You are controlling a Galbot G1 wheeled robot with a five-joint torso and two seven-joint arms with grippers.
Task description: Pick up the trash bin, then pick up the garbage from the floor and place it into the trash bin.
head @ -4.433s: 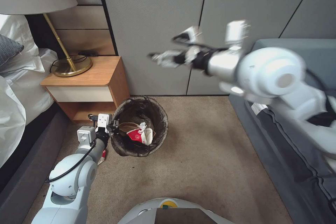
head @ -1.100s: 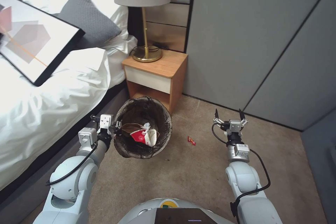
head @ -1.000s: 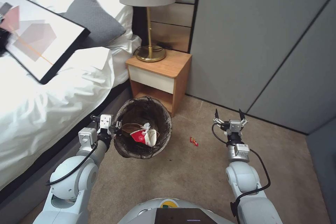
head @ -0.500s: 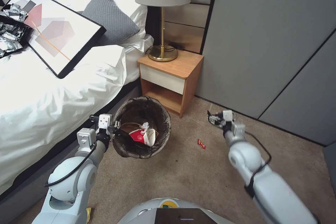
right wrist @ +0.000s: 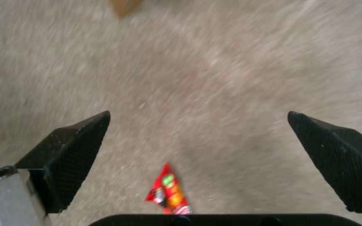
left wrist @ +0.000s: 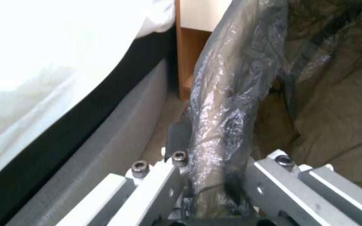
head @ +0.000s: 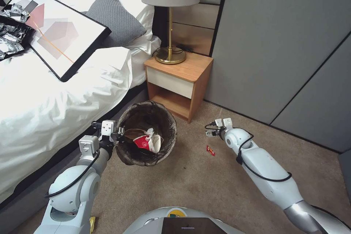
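1. Holding the trash bin [head: 147,133] by its rim, the left gripper [head: 116,134] has its fingers squeezed tight on the dark bag liner [left wrist: 227,103] folded over the edge.
2. The trash bin sits just in front of the wooden nightstand [head: 179,80], close beside the bed [head: 55,91].
3. Inside the bin lie a red-and-white paper cup [head: 143,142] and a white tissue wad [head: 149,131].
4. A small red wrapper [head: 210,150] (a bit of the garbage) lies on the carpet [head: 204,179], out in front of the nightstand and to the right of the bin.
5. The right gripper [right wrist: 198,163] hangs over the wrapper, near the nightstand's front corner, fingers spread wide with nothing in them.
6. In the right wrist view, the wrapper [right wrist: 169,190] lies between the two black fingertips [right wrist: 78,147].
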